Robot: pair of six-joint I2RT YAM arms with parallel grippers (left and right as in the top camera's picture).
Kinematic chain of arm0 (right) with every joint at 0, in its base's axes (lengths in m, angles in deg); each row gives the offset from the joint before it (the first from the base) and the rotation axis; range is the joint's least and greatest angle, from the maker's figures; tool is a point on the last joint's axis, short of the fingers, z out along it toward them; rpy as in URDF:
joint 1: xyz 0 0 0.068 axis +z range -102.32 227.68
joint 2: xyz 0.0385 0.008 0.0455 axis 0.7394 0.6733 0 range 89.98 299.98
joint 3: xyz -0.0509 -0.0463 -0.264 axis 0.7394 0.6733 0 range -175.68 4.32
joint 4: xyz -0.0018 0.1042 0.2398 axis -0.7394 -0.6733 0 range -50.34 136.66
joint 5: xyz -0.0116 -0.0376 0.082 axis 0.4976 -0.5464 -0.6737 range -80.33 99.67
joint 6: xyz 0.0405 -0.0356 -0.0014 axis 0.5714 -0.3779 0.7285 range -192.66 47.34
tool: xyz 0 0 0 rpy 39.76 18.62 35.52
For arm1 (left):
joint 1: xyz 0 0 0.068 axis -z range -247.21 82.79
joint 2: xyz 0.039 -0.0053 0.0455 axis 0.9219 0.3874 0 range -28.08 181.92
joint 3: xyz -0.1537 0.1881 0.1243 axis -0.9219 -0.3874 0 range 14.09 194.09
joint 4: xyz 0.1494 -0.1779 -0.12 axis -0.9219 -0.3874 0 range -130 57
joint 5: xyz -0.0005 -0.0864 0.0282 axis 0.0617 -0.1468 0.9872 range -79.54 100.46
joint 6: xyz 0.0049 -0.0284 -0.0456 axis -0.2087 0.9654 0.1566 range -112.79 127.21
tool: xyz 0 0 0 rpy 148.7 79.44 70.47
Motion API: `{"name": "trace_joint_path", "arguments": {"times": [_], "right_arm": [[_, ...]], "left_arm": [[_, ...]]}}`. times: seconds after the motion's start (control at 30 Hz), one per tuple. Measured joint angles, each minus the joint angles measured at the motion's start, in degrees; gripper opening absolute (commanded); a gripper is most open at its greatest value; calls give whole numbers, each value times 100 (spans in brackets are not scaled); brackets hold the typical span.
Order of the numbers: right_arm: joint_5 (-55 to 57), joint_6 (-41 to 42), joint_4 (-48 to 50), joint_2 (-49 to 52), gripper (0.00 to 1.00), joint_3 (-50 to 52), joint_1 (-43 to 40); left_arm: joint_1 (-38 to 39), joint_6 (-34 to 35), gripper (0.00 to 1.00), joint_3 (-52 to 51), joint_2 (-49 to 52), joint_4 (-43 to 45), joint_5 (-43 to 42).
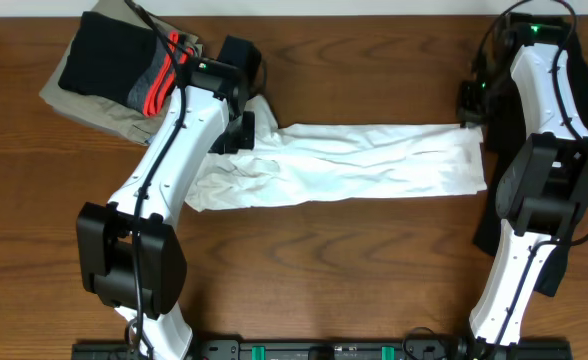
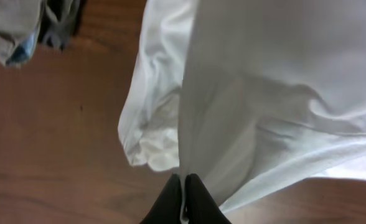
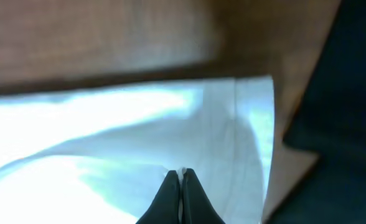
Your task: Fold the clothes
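A dark wooden tabletop (image 1: 354, 270) carries a white T-shirt (image 1: 374, 160), gathered into a long band across its middle. The left claw (image 2: 184, 193) is pinched tight on the shirt's rumpled left end, and the right claw (image 3: 182, 186) is closed on the flat right end. A stack of folded clothes (image 1: 114, 65) sits at the far left corner, and a dark garment (image 3: 351, 74) lies just beside the shirt's right end.

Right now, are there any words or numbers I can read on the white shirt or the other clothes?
There is no text to read in any view.
white shirt: only plain white cloth shows, with no print or lettering facing the cameras.
pile of folded clothes: some red lines, but no words or labels.
dark cloth: blurred, and no words can be made out.
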Motion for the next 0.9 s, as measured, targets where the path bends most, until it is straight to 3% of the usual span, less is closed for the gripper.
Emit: {"name": "trace_joint_path", "arguments": {"times": [0.43, 0.57, 0.67, 0.8, 0.9], "right_arm": [[0, -216, -616, 0, 1, 0, -17], [0, -225, -614, -2, 1, 0, -17], [0, -225, -619, -2, 1, -2, -17], [0, -225, -629, -2, 1, 0, -15], [0, -245, -608, -9, 1, 92, -15]], "left_arm": [[0, 2, 6, -260, 0, -251, -13], [0, 0, 17, -612, 0, -258, -153], [0, 4, 37, -872, 0, -271, -216], [0, 26, 52, -1019, 0, -280, -293], [0, 50, 57, -1019, 0, -227, -315]]}}
